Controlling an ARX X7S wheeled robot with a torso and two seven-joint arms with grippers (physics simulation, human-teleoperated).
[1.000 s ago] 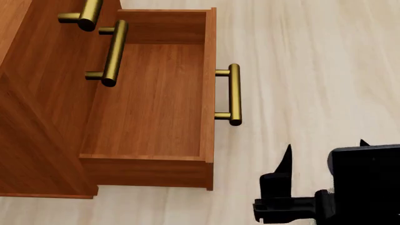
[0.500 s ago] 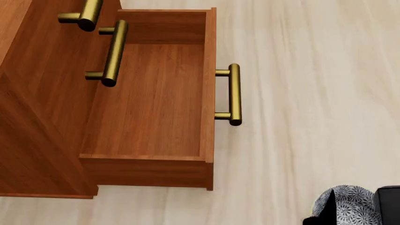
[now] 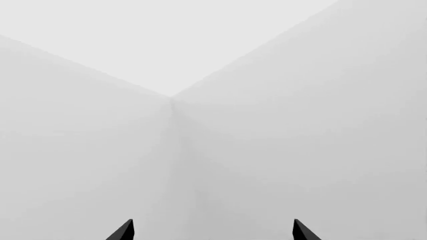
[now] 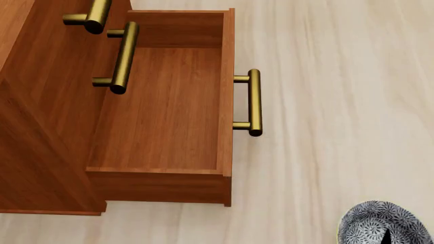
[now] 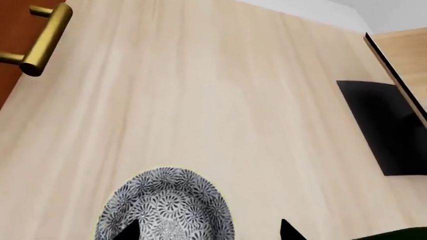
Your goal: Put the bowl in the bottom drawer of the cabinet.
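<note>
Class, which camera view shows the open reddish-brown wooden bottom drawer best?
The head view: the open reddish-brown wooden bottom drawer shows its whole bare inside. The right wrist view catches only its brass bar handle; the left wrist view shows none of it.

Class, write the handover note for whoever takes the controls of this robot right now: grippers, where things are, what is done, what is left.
Left gripper: open, empty, facing bare walls.
Right gripper: at the bowl, one fingertip over its inside. It is not gripping.
Bowl: outside the cabinet, on the pale tabletop, off to the handle side of the drawer.
Bottom drawer: pulled out, nothing in it.
Done: drawer open.
Left: grip the bowl, carry it over the drawer, set it inside.
</note>
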